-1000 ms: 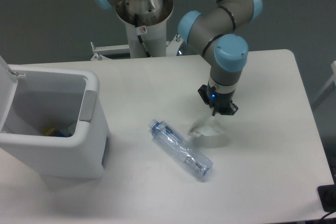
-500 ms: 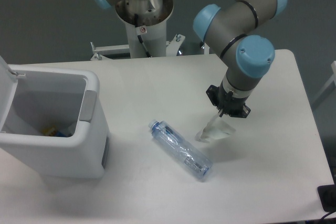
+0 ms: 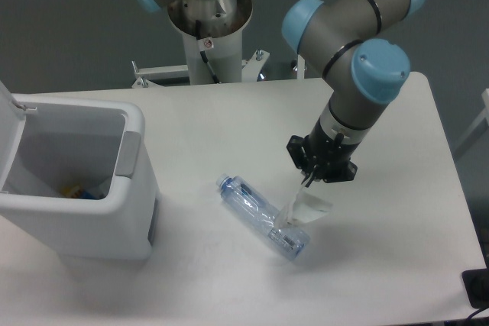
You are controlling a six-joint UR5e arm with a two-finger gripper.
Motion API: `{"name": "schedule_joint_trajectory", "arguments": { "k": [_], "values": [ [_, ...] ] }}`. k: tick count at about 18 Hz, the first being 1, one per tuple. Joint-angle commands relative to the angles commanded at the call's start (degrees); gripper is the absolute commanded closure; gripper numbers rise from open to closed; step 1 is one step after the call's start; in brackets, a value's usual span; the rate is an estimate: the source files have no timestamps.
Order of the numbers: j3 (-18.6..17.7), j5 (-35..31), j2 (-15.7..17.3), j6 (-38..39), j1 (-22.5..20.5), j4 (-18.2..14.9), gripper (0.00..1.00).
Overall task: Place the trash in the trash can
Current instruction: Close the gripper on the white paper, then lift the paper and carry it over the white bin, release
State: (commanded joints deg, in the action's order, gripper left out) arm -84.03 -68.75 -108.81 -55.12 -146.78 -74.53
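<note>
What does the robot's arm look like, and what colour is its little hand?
The arm is made of chunky grey and silver tubes joined by round joints with light blue caps. A black cable runs down its pale base column. The gripper at the end is small and black, with thin dark fingers.

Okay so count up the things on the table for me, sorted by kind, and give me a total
Crumpled white wrapper, hanging from the gripper: 1
Clear plastic bottle with a blue-tinted label, lying on its side: 1
Boxy white plastic trash can, lid open: 1
Small coloured items inside the can, too small to identify: not counted
Total: 3
</note>
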Motion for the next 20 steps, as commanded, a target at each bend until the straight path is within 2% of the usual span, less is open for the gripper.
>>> {"name": "schedule_joint_trajectory", "arguments": {
  "k": [4,12,16,20],
  "values": [
    [0.8,3.9,1.9,2.1,1.7,0.6,1.00],
    [0.7,5.0,9.7,4.0,7.7,0.7,1.00],
    [-0.2,4.9,13.5,5.9,12.3,0.8,1.00],
    [-0.1,5.0,14.9,6.2,15.5,0.7,1.00]
  ]
}}
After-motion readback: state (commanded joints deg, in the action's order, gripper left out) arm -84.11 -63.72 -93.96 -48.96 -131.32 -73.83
